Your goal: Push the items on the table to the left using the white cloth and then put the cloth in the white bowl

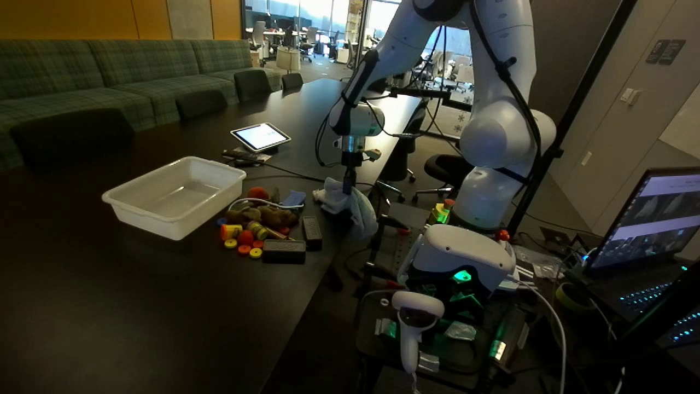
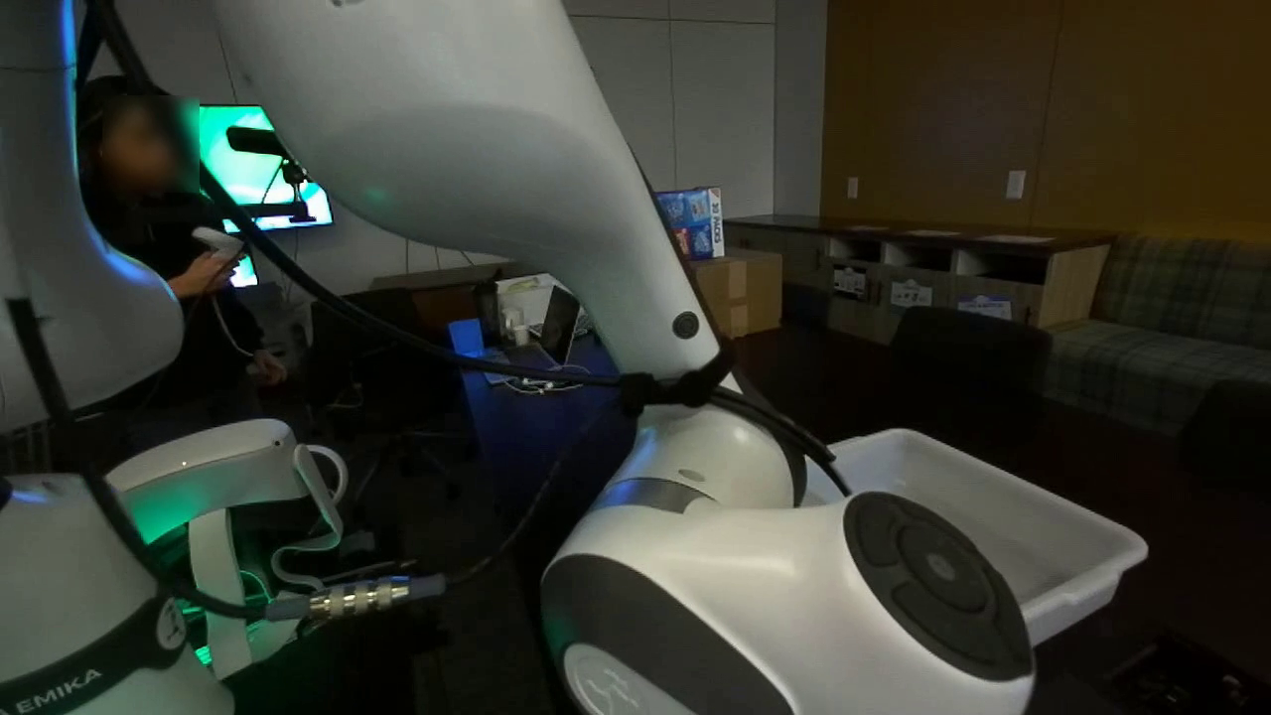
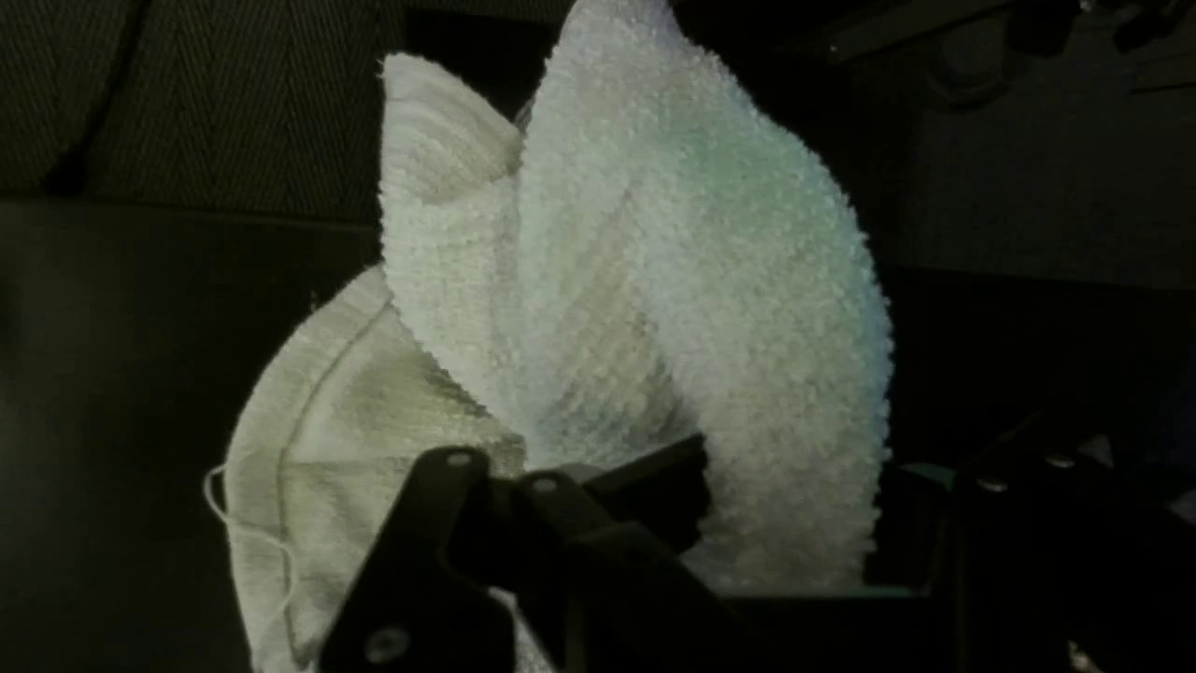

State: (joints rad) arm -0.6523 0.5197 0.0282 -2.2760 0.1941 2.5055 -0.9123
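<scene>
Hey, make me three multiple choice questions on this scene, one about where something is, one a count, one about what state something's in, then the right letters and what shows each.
1. Where is the tub?
A. On the sofa
B. On the table
C. On the floor

2. How many dark blocks lie beside the toys?
A. Two
B. Four
C. Six

3. How is the cloth?
A. Spread out flat
B. Lying inside the tub
C. Bunched up in the jaws

1: B, its base stands on the dark table near the toys.
2: A, two lie close together, at an angle to each other.
3: C, the wrist view shows its folds gathered around the jaws.
</scene>
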